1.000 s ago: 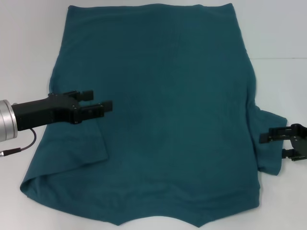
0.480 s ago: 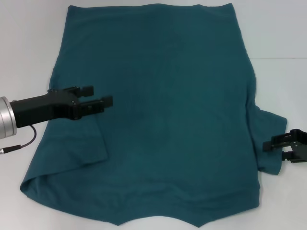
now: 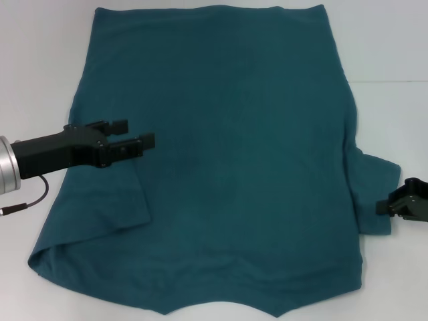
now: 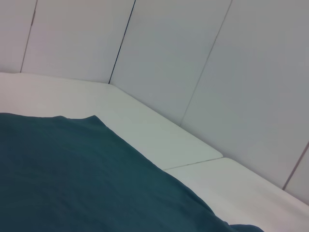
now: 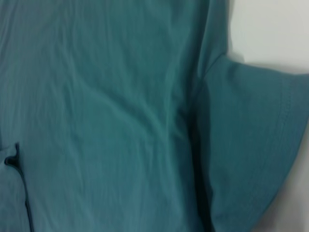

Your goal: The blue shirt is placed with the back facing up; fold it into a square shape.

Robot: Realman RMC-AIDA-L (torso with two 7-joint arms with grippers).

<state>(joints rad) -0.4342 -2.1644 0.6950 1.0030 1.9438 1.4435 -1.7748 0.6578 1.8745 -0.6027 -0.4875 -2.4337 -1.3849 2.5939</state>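
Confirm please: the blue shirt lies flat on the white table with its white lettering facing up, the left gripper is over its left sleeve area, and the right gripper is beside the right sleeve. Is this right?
Not quite. No lettering shows: in the head view the blue shirt lies plain side up on the white table. The left gripper is over its left sleeve area and the right gripper is beside the right sleeve.

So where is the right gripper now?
In the head view, the right gripper is low on the right, beside the shirt's sleeve edge.
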